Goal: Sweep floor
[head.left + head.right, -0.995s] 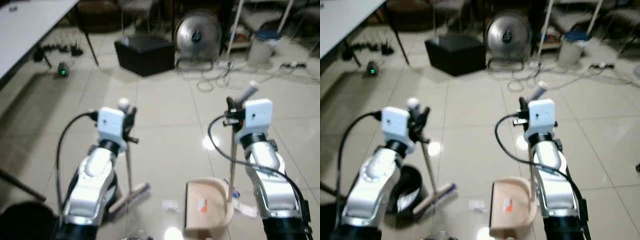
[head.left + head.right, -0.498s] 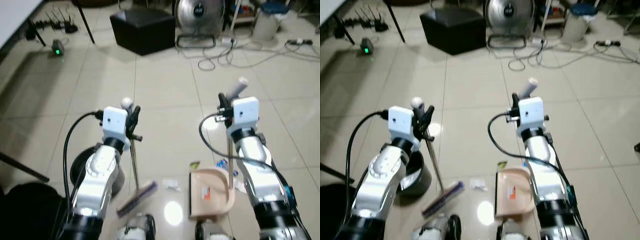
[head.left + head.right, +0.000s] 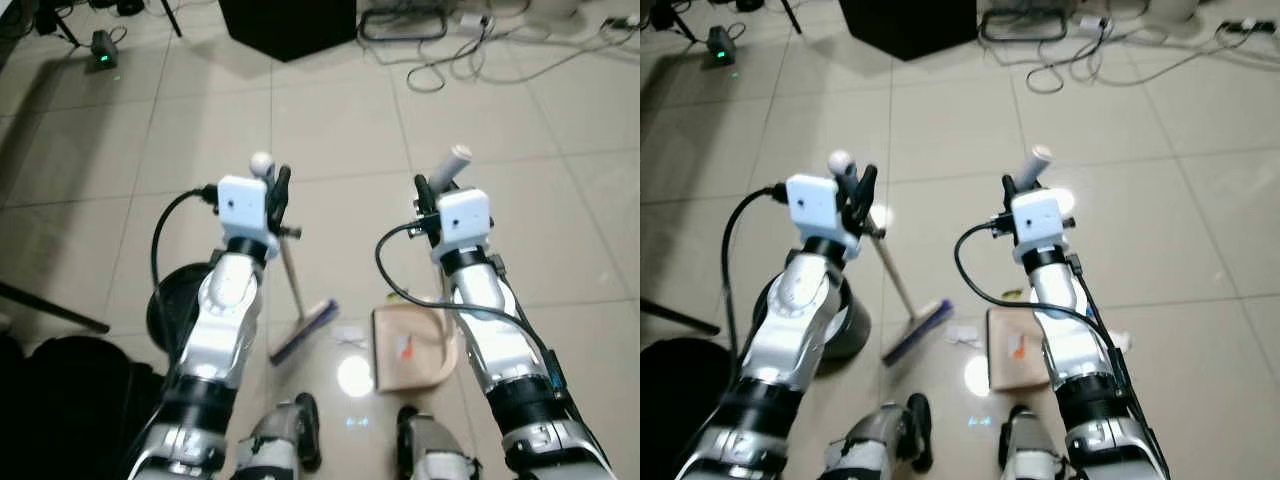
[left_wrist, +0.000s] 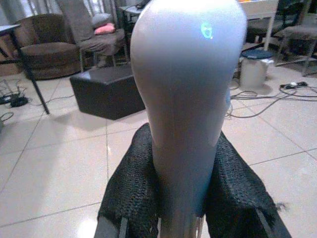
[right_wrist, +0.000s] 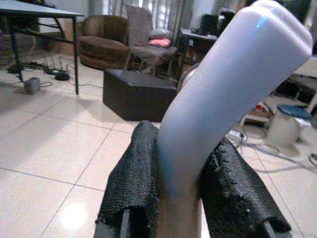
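Observation:
My left gripper (image 3: pixel 276 190) is shut on the thin handle of a broom (image 3: pixel 291 283), just below its round white tip. The handle slants down to the purple-bristled broom head (image 3: pixel 303 332) on the tile floor. The right gripper (image 3: pixel 428 192) is shut on the upright handle of a beige dustpan (image 3: pixel 405 348), which rests flat on the floor. A small white paper scrap (image 3: pixel 349 335) lies between broom head and dustpan. In the left wrist view the black fingers (image 4: pixel 132 186) clamp the broom handle (image 4: pixel 188 99). In the right wrist view the fingers (image 5: pixel 136 173) clamp the dustpan handle (image 5: pixel 223 99).
A black round bin (image 3: pixel 165 312) stands on the floor beside my left arm. A black box (image 3: pixel 290 15), loose cables (image 3: pixel 450 62) and a green-lit device (image 3: pixel 103 50) lie further ahead. A dark table leg (image 3: pixel 50 305) crosses the left. My feet (image 3: pixel 290 445) are just behind the dustpan.
The camera has tilted down, so the far room has slid out of view. The broom head has drawn closer to the paper scrap and dustpan. Both grips are unchanged.

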